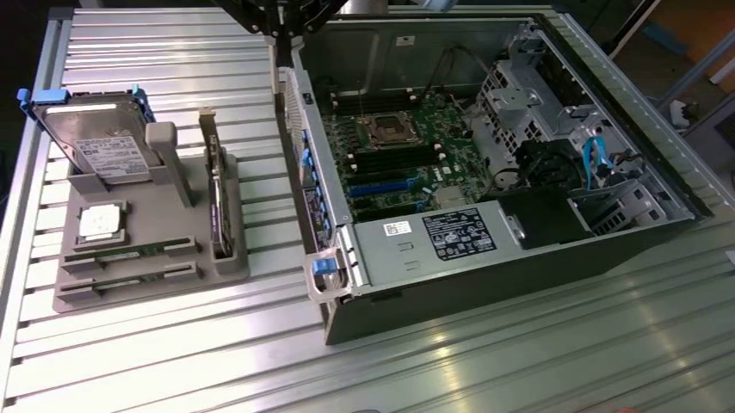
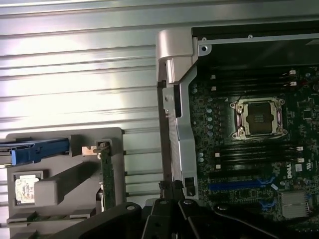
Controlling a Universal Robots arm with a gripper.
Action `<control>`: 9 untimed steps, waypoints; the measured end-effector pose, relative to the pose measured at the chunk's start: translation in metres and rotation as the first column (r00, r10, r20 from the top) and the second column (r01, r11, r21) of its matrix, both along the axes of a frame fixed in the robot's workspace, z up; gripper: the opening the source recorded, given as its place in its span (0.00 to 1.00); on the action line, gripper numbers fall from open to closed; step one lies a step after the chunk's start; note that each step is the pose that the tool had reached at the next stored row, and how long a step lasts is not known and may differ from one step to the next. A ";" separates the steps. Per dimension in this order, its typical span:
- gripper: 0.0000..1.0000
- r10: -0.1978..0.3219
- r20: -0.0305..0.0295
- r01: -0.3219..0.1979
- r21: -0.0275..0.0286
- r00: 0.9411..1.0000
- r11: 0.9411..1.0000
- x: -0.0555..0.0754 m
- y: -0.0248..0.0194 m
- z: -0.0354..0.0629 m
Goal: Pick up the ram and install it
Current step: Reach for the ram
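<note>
Exterior view: the ram [image 1: 136,252] sits in a slot at the near end of the grey holder [image 1: 69,299], on the exterior view's left. It's well apart from my gripper [image 1: 281,26], which hangs above the far left edge of the open computer case [image 1: 460,301]. Wrist view: gripper [image 2: 172,219] fingers pressed together, gripping nothing, touching nothing.
</note>
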State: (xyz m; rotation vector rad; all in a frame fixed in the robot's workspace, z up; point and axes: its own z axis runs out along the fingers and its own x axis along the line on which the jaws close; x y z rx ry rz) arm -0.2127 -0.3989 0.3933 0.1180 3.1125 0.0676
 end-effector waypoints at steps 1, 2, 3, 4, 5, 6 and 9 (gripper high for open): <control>0.11 0.000 0.000 0.000 0.000 1.000 1.000 -0.002 0.0000 0.0000; 0.11 0.000 0.000 0.000 0.000 1.000 1.000 -0.004 0.0000 0.0000; 0.11 0.000 0.000 0.000 0.000 1.000 1.000 -0.007 0.0000 0.0000; 0.11 0.000 0.000 0.000 0.000 1.000 1.000 -0.010 0.0000 0.0000; 0.11 0.000 0.000 0.000 0.000 1.000 1.000 -0.014 0.0000 0.0000; 0.11 0.000 0.000 0.000 0.000 1.000 1.000 -0.017 0.0000 0.0000; 0.11 0.000 0.000 0.000 0.000 1.000 1.000 -0.025 0.0000 0.0000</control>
